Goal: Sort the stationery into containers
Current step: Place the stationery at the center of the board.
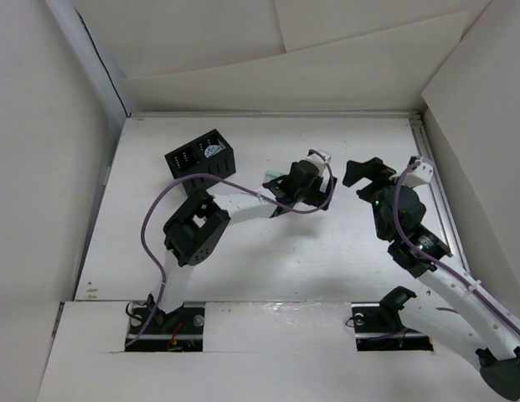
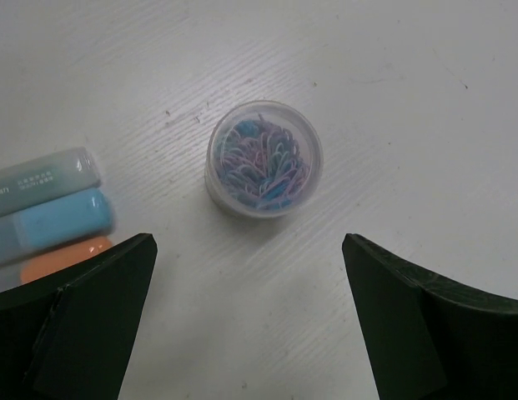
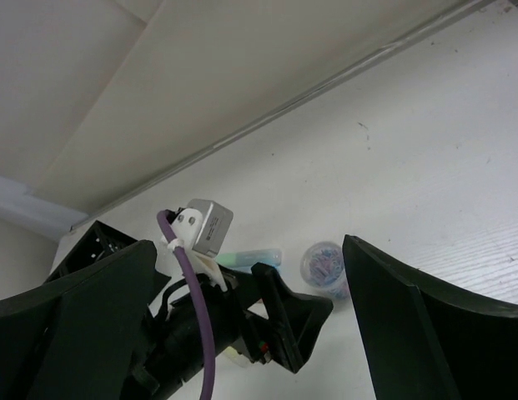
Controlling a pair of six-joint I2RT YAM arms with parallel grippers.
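Under the left claw [image 2: 246, 250], spread wide and holding nothing, we find the tub [image 2: 263, 158] of clips upright on the table [image 2: 409, 83], centred in the gap but a little ahead. We'd nudge forward, drop straight down and close low across its round wall. Squeeze slowly, since smooth plastic may slip or tip. Keep the left jaw off the bars [image 2: 50, 208] just beside. Right claw [image 3: 246, 250] likewise spread, empty, well apart. Box [image 1: 199, 157] stands off toward the back left. We count 1 tub, 3 bars (grey-green, blue, orange), 1 box.
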